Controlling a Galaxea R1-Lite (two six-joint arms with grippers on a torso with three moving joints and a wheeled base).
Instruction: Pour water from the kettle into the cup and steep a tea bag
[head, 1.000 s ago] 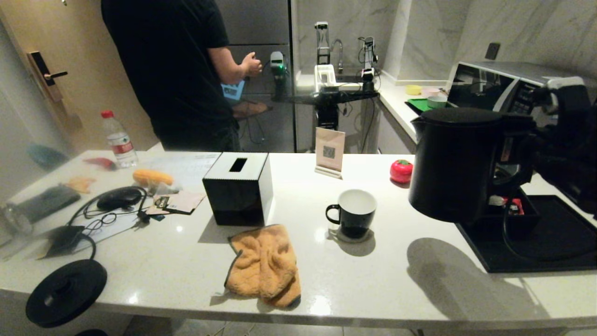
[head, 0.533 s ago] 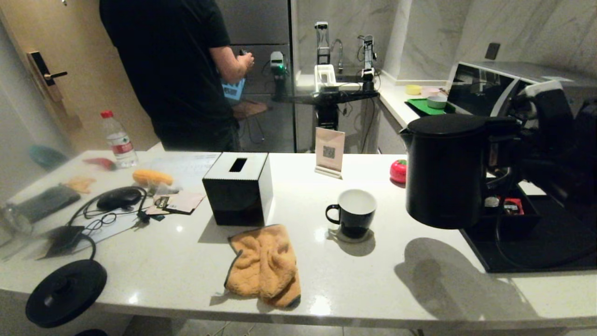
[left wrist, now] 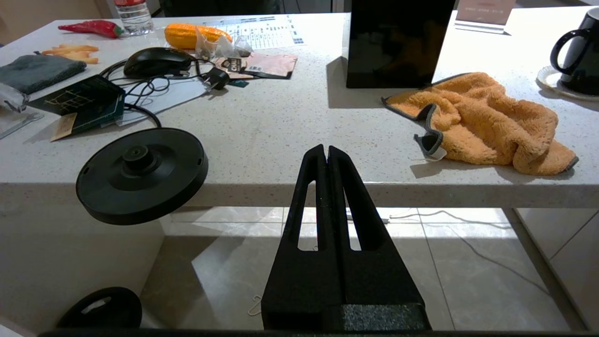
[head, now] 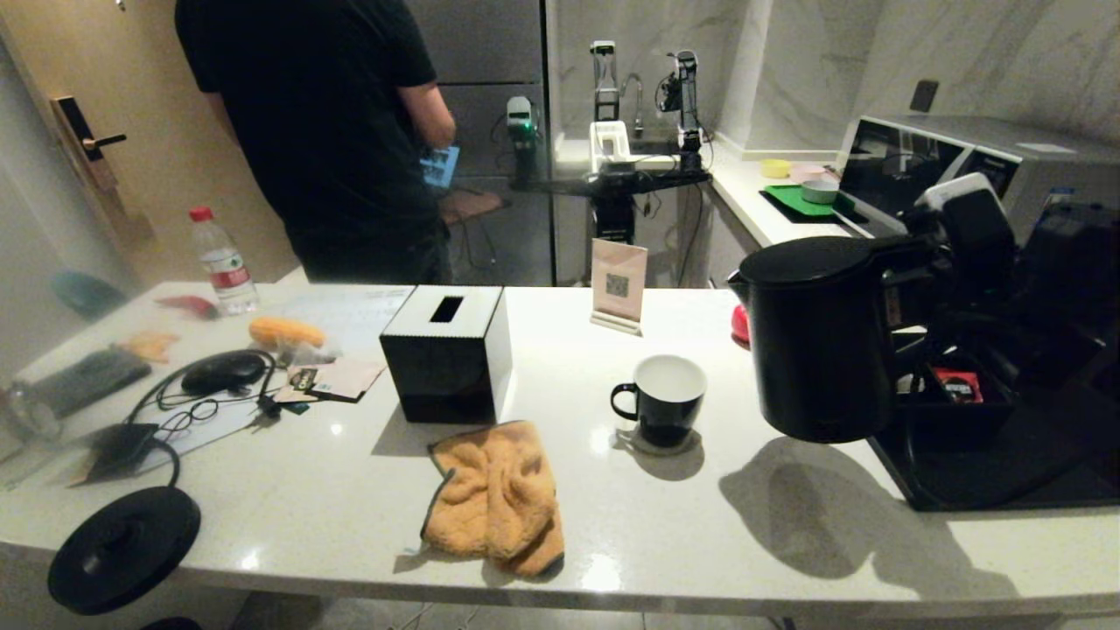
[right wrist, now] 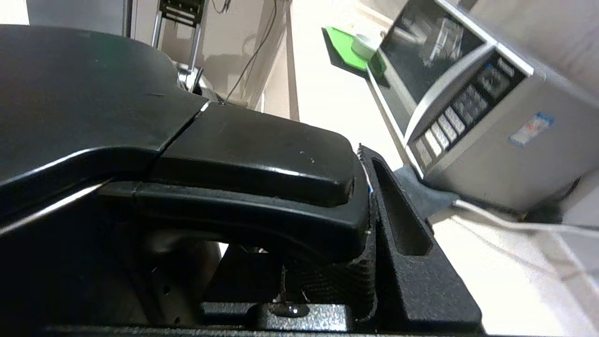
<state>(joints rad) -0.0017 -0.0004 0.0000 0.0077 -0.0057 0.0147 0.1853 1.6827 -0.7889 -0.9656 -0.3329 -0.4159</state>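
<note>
- The right gripper (head: 910,262), at the right of the head view, is clamped on the handle of the kettle (head: 818,341); in the right wrist view one finger (right wrist: 402,224) presses flat against the handle's side.
- The kettle hangs clear of the counter (head: 612,525), roughly upright, spout toward the frame's left, with its shadow on the white surface below it.
- The cup (head: 665,398) stands on a small coaster in the middle of the frame, to the left of the kettle and apart from it, its white inside showing.
- The left gripper (left wrist: 326,157) sits higher than the counter's near edge, its two fingers pressed together with nothing between them.
- The black tray (head: 1006,472) lies at the right edge, to the right of the kettle.
- An orange cloth (head: 494,499) lies crumpled in the lower centre, in front of the black tissue box (head: 446,350).
- The kettle's round base (head: 122,547) overhangs the counter edge at lower left.
</note>
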